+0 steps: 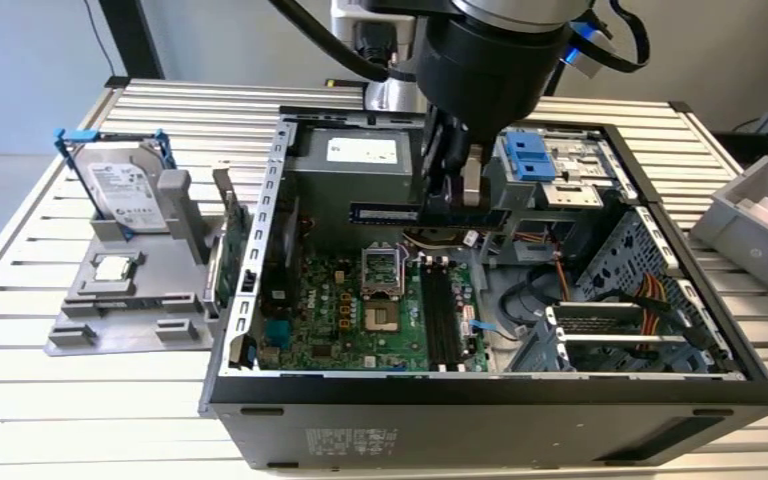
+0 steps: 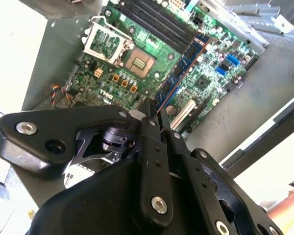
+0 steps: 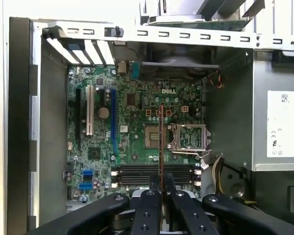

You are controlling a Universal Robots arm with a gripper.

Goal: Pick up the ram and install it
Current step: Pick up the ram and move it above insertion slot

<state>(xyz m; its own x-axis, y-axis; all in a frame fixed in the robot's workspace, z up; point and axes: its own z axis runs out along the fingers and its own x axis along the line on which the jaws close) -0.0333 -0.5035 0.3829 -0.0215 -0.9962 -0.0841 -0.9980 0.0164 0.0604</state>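
Note:
My gripper (image 1: pixel 454 212) hangs over the open computer case (image 1: pixel 491 390), shut on the ram (image 1: pixel 381 212). In the exterior view the ram is a thin stick jutting level toward that view's left, above the motherboard (image 1: pixel 357 320). The second wrist view has the ram (image 2: pixel 186 63) running out from the closed fingertips (image 2: pixel 149 113). In the first wrist view the ram (image 3: pixel 161 142) is edge-on, a thin line rising from my gripper (image 3: pixel 161 183) across the long black memory slots (image 3: pixel 137 173). Those slots (image 1: pixel 440 320) lie below and nearer the case front than the gripper.
A silver hard drive in a blue frame (image 1: pixel 124 195) stands on a grey holder (image 1: pixel 131 310) at the exterior view's left. A green card with a bracket (image 1: pixel 233 260) leans beside the case. A grey bin (image 1: pixel 758 225) sits at the right. The CPU socket (image 1: pixel 381 270) neighbours the slots.

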